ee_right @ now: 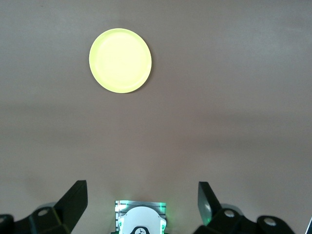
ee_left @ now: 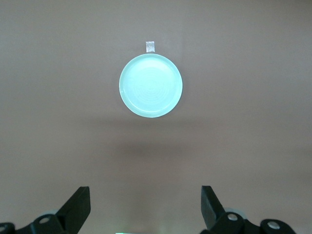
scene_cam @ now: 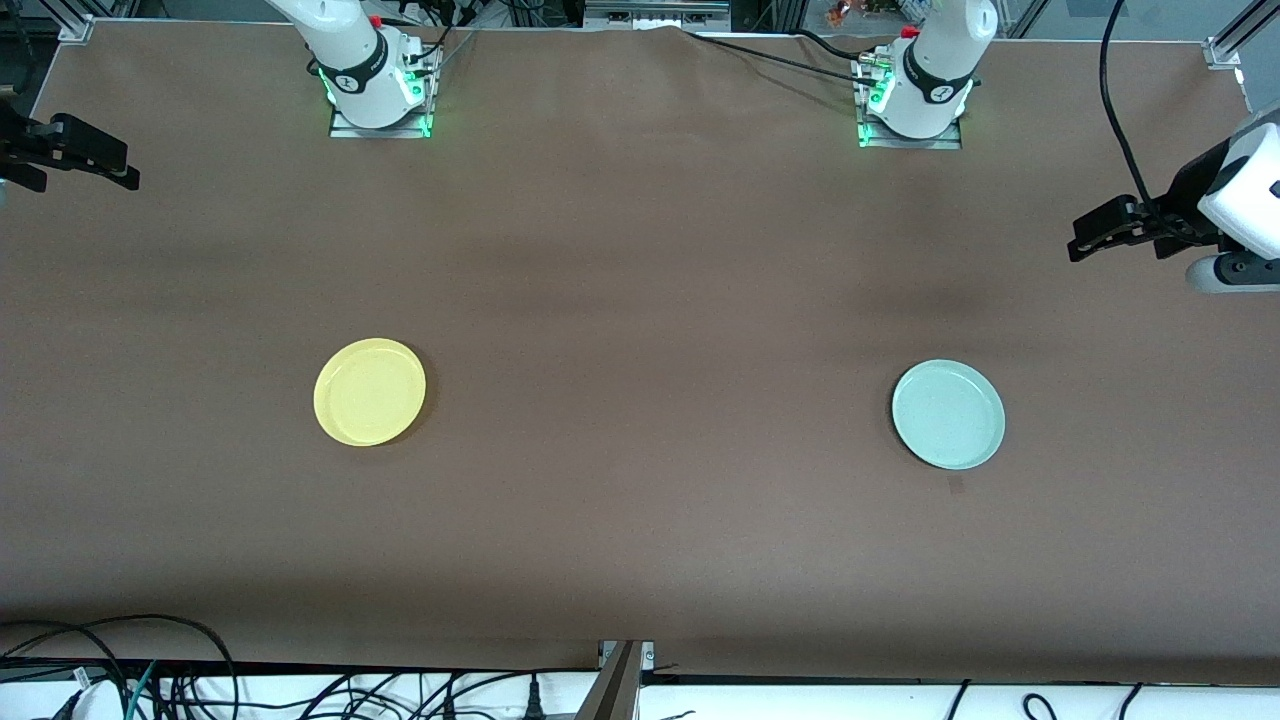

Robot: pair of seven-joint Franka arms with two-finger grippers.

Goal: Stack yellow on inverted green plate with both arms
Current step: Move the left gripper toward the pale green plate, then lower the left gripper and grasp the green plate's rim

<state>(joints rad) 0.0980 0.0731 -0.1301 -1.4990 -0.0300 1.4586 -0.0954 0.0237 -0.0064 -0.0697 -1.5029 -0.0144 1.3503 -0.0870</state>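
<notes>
1. No step has begun: both plates lie rim-up on the counter [scene_cam: 640,560], well apart.
2. The green plate [scene_cam: 948,414] sits toward the left arm's end, the yellow plate [scene_cam: 369,391] toward the right arm's.
3. The left gripper [ee_left: 145,207] and right gripper [ee_right: 142,204] hang high, fingers spread wide, empty.
4. Next, the left arm likely needs to descend and flip the green plate.

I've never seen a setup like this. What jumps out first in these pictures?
Two small round plates on a wide brown table: a bright yellow plate toward the right arm's end and a pale green plate toward the left arm's end, both rim-up and far apart. The two black grippers hang high with fingers open and empty: the right gripper over its end of the table, the left gripper over the other end.
</notes>
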